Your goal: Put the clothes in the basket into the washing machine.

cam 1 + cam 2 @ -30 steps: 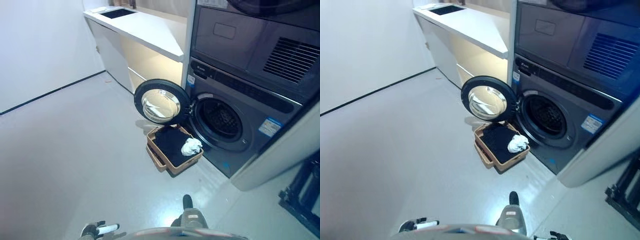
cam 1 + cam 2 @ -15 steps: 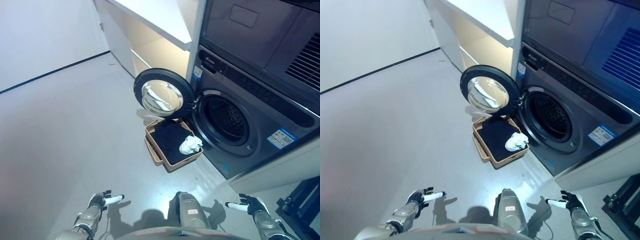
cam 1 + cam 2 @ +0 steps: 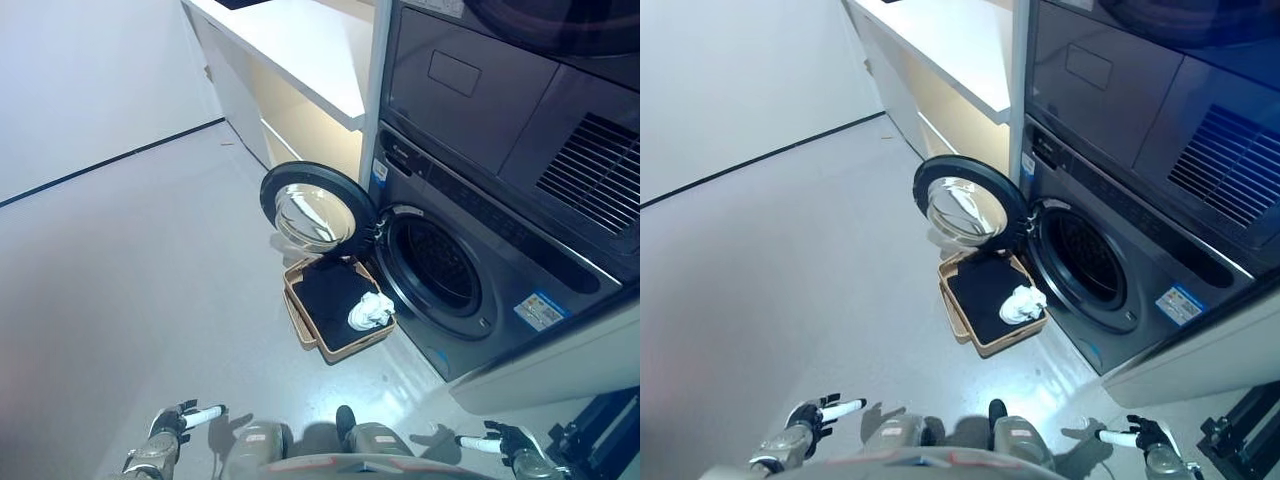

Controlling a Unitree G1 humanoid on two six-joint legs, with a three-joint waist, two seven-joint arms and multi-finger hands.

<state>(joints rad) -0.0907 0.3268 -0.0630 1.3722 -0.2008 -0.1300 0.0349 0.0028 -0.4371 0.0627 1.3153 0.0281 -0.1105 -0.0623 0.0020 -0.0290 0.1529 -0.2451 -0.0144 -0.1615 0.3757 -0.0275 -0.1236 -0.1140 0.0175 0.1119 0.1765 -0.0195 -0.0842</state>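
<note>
Well, the floor [image 3: 120,270] is smooth, pale grey and a bit shiny. A dark grey washing machine [image 3: 470,290] stands under another dark machine [image 3: 500,110], with a long white counter [image 3: 300,45] next to it. Its round door [image 3: 315,212] hangs wide open, with a shiny glass middle. A tan basket [image 3: 335,305] sits on the floor just below the door, holding black clothes [image 3: 325,295] and a crumpled white cloth [image 3: 370,312]. Low down and well apart from the basket, the left hand [image 3: 178,420] and right hand [image 3: 500,442] hold nothing, fingers out straight.
</note>
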